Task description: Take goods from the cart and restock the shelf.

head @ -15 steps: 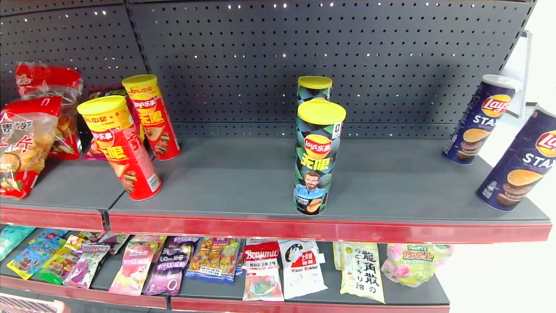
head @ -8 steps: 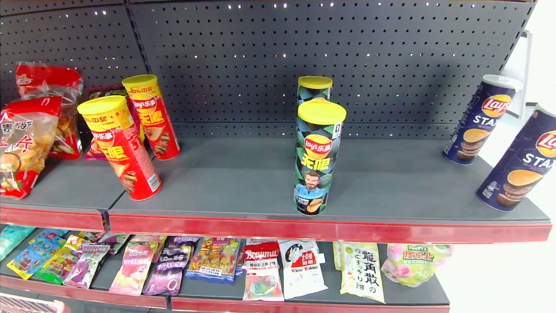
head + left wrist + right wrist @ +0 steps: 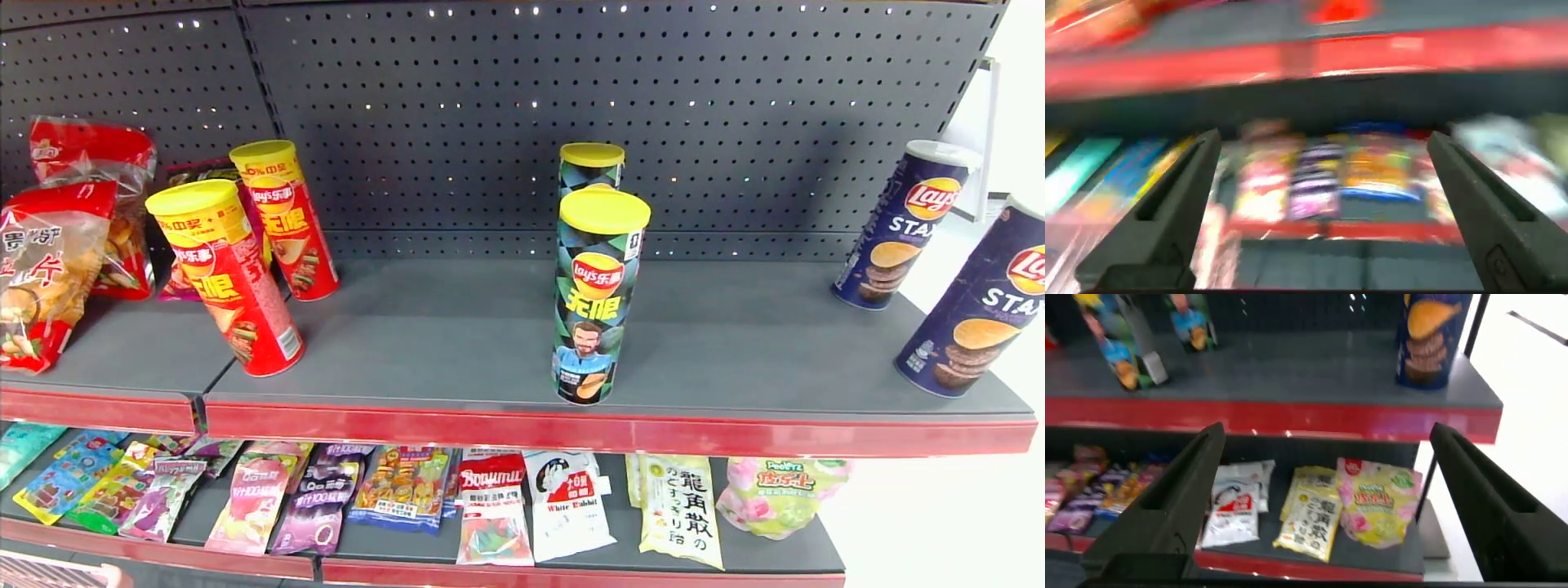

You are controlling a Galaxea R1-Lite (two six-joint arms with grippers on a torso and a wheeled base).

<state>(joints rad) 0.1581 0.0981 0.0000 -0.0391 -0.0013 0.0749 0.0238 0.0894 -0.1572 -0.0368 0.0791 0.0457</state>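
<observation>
Two green chip tubes with yellow lids stand mid-shelf, one [image 3: 600, 294] near the front edge and one [image 3: 591, 167] behind it. Two red tubes [image 3: 224, 278] stand to the left and two navy tubes [image 3: 976, 302] to the right on the dark upper shelf [image 3: 457, 343]. My left gripper [image 3: 1324, 139] is open and holds nothing, facing the blurred snack bags [image 3: 1315, 175] of the lower shelf. My right gripper [image 3: 1328, 429] is open too, below the red shelf edge [image 3: 1290, 416], with a green tube [image 3: 1123, 339] and a navy tube [image 3: 1429, 335] above it.
Red snack bags [image 3: 49, 269] lean at the upper shelf's left end. The lower shelf holds several flat candy bags [image 3: 494, 506], among them a white one [image 3: 1234, 508] and a green-pink one [image 3: 1380, 502]. A perforated back panel [image 3: 490, 98] closes the shelf. A pink rim [image 3: 49, 572] shows at the bottom left.
</observation>
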